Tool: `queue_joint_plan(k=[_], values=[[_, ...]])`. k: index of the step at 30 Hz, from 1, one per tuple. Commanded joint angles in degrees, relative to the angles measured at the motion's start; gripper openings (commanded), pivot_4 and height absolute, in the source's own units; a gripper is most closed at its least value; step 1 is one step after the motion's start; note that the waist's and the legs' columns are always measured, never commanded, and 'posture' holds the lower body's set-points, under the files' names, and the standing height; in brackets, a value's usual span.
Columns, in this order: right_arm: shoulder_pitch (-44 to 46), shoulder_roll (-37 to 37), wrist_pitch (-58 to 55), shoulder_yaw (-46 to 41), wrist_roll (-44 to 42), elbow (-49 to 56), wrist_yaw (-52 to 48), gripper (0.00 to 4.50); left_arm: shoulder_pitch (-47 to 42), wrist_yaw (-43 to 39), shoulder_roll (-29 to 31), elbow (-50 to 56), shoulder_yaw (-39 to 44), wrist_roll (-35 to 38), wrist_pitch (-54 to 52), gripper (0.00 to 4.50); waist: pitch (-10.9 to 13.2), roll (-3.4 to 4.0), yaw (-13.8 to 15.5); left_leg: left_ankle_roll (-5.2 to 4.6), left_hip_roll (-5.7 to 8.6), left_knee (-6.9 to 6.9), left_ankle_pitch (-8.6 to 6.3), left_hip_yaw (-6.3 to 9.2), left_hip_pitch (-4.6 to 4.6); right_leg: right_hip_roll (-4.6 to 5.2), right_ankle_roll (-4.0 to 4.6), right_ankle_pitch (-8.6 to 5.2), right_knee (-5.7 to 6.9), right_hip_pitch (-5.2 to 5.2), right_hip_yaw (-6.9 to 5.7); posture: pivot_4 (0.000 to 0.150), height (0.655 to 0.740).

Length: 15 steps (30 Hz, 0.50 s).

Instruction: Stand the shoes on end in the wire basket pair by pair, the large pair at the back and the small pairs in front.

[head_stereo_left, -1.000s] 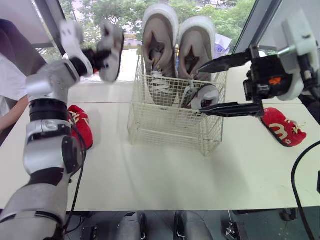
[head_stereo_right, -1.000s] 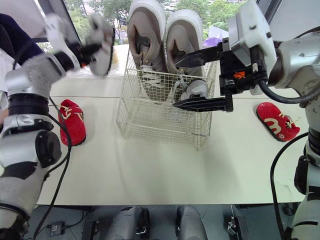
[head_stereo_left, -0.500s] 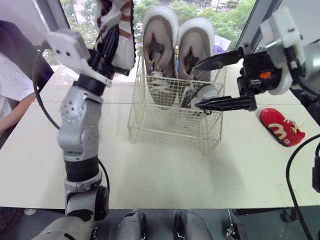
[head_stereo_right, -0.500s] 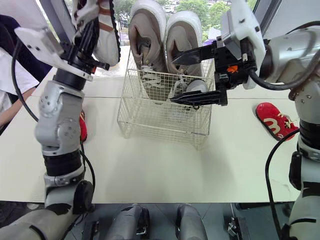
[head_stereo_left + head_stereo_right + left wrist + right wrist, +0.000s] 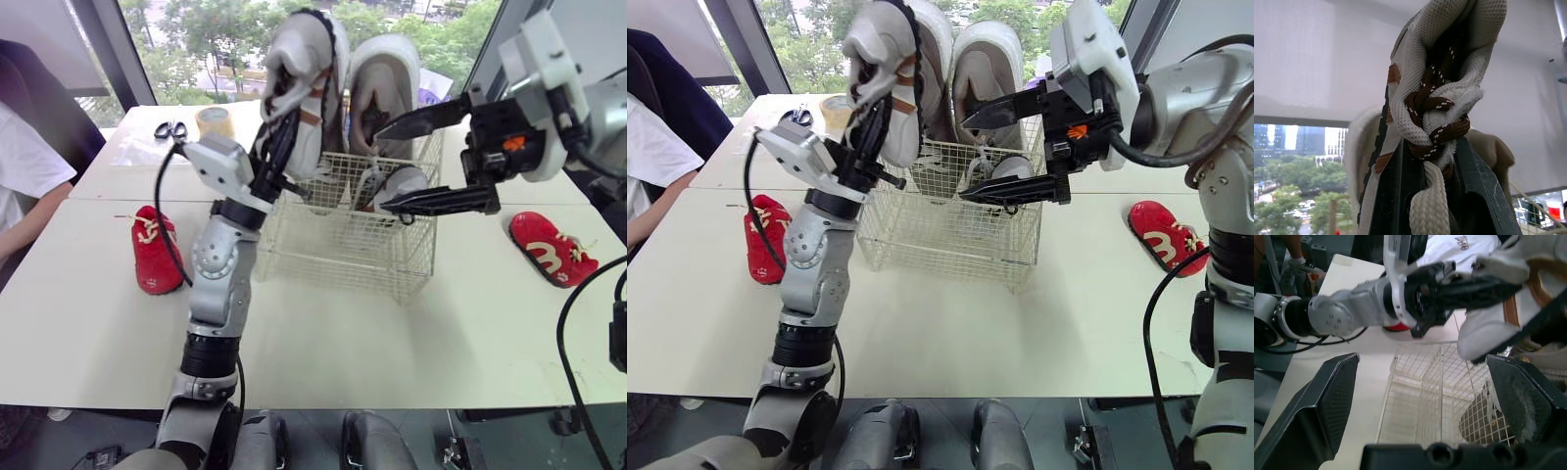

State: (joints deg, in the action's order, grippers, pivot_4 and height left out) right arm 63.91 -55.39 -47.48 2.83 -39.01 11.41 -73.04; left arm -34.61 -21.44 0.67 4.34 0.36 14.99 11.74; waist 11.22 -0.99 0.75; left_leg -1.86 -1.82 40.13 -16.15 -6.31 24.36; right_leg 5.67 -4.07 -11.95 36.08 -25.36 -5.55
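Swung over from the left, the left gripper (image 5: 281, 147) clenches its fingers on a small white shoe (image 5: 299, 59) above the wire basket's (image 5: 338, 245) left edge. The right gripper (image 5: 382, 168) hangs with fingers spread at the basket's right. By the window (image 5: 196, 39), a red shoe (image 5: 152, 257) lies on the pale bench (image 5: 392, 333) left of the basket, a second red shoe (image 5: 551, 247) to its right.

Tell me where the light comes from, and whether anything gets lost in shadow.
Left eye view: daylight enters through the windows behind the wire basket, leaving only soft shadows on the table. Left wrist view: the pale shoe in the left gripper stands against a bright, washed-out background.
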Motion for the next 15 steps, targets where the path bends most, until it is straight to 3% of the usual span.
queue_joint_plan(k=[1, 15], values=[[0.58, -1.54, -0.82, -2.59, -0.66, 2.25, 0.53, 4.50, -0.62, -0.79, -1.14, -3.56, -1.01, -1.20, 5.74, 0.01, 0.00, 0.00, 0.00, -0.01, 0.00, 0.00, -0.01, 0.00, 0.00, 0.00, 0.00, 0.00, 0.00, 0.00, 0.00, 0.150, 0.7400], [-1.36, -2.85, -3.21, -4.76, -2.28, 5.06, 2.51, 4.50, 4.98, 5.26, -7.40, -13.13, -3.04, -7.63, 19.32, 0.01, 0.00, 0.00, 0.01, -0.07, 0.00, 0.00, -0.04, 0.02, 0.01, 0.04, 0.02, 0.01, -0.01, -0.03, -0.01, 0.150, 0.7400]])
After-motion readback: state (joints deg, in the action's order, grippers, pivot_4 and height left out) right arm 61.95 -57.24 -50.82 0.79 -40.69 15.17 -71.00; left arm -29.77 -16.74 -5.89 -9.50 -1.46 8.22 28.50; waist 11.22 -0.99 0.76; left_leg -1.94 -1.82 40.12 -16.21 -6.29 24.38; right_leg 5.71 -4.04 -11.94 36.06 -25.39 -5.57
